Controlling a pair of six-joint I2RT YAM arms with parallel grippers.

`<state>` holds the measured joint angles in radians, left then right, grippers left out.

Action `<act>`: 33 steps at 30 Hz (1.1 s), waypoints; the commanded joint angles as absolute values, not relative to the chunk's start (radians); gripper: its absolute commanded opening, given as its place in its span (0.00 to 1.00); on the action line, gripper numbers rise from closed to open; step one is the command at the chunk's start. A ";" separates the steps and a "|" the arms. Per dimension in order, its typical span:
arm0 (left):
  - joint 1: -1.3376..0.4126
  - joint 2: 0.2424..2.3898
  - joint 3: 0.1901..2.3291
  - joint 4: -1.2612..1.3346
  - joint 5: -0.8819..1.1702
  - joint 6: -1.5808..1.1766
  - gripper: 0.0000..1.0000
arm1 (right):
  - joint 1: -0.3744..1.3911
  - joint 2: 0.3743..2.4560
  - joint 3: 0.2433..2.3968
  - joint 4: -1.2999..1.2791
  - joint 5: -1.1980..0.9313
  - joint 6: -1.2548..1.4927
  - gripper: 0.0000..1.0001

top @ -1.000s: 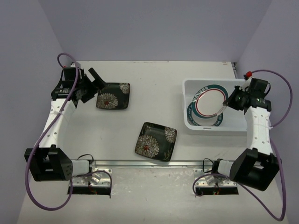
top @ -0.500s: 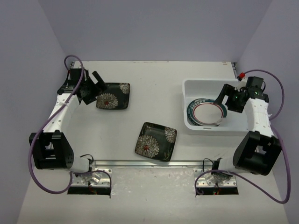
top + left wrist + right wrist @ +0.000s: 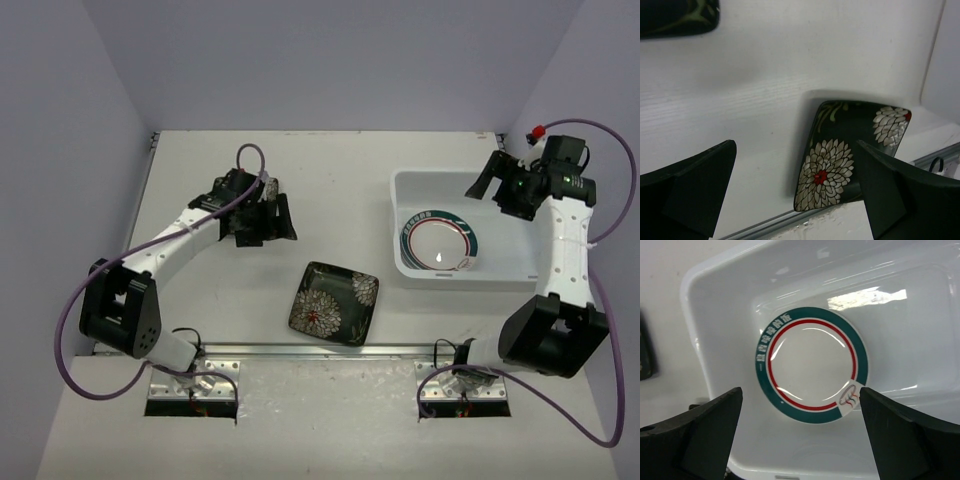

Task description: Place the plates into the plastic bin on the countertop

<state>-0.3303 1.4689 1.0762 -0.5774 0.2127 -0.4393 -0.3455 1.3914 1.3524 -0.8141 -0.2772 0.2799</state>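
Beneath the right end effector (image 3: 486, 181), whose fingers are spread wide and hold nothing, a stack of round plates (image 3: 438, 241) lies flat in the white bin (image 3: 396, 215), with a red-ringed plate on top of a teal-rimmed one. Across the table (image 3: 330, 165), the left end effector (image 3: 262, 222) is likewise spread and empty. One black flowered plate (image 3: 677, 15) lies close under it, and the other black plate (image 3: 334, 302) lies beyond its fingertips, near the metal rail (image 3: 320, 350).

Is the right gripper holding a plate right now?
No, the right gripper stands open and empty above the plastic bin, where the red-ringed round plate lies flat.
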 commanded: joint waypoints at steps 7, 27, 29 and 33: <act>-0.454 1.608 0.985 -0.557 0.390 -0.344 0.89 | -0.237 1.265 1.276 -0.613 -0.769 0.527 0.99; -0.499 1.709 0.727 -0.186 0.485 -0.503 0.14 | -0.178 1.164 1.027 -0.047 -1.151 0.912 0.99; -0.499 1.722 0.719 -0.161 0.483 -0.521 0.03 | -0.178 1.164 1.026 -0.062 -1.147 0.903 0.99; -0.498 1.703 0.730 -0.190 0.421 -0.539 0.00 | -0.178 1.167 1.035 -0.107 -1.145 0.878 0.99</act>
<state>-0.4915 1.6937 0.7421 -0.2116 0.5612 -0.5135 -0.1787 1.1767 0.9864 -0.0928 -1.1184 0.9187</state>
